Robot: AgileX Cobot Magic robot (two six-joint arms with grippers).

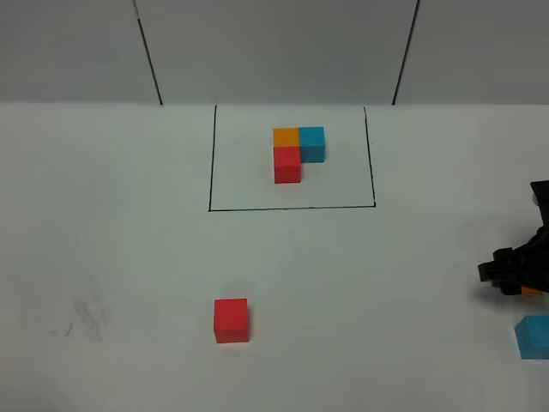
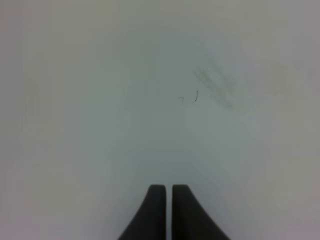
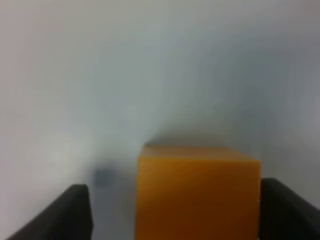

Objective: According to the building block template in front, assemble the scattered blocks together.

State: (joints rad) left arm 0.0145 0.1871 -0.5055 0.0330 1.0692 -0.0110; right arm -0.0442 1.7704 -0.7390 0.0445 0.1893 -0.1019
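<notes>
1. Three cubes joined in an L form the building block template (image 1: 296,153) in the high view. Its orange and cyan-blue cubes sit side by side on the far side, and its red cube is joined to the orange on the near side. The whole trio lies inside a black-line rectangle (image 1: 292,207) drawn on the white table (image 1: 386,283). A loose red cube (image 1: 231,320) sits alone, left of centre and well nearer the camera. At the right edge a loose cyan-blue cube (image 1: 533,336) is cut off by the frame. Just beyond it the right gripper (image 1: 506,273) is low at the table, with a sliver of the orange cube (image 1: 533,293) showing beside it. This view does not show how wide its jaws stand. A grey smudge (image 1: 86,318) marks the table on the left.

2. Left wrist view: the left gripper (image 2: 168,189) has its two dark fingers pressed together with only a thin slit between them, and it grips nothing. It hangs over the white table, and the smudge and some small pen marks (image 2: 190,96) lie ahead of it.

3. Right wrist view: the orange cube stands on the table between the right gripper's fingers (image 3: 70,215). The jaws are parted wide and not clamped. One finger is right at the cube's side, though contact cannot be told. The other finger stands clear, with a strip of table between it and the cube.
</notes>
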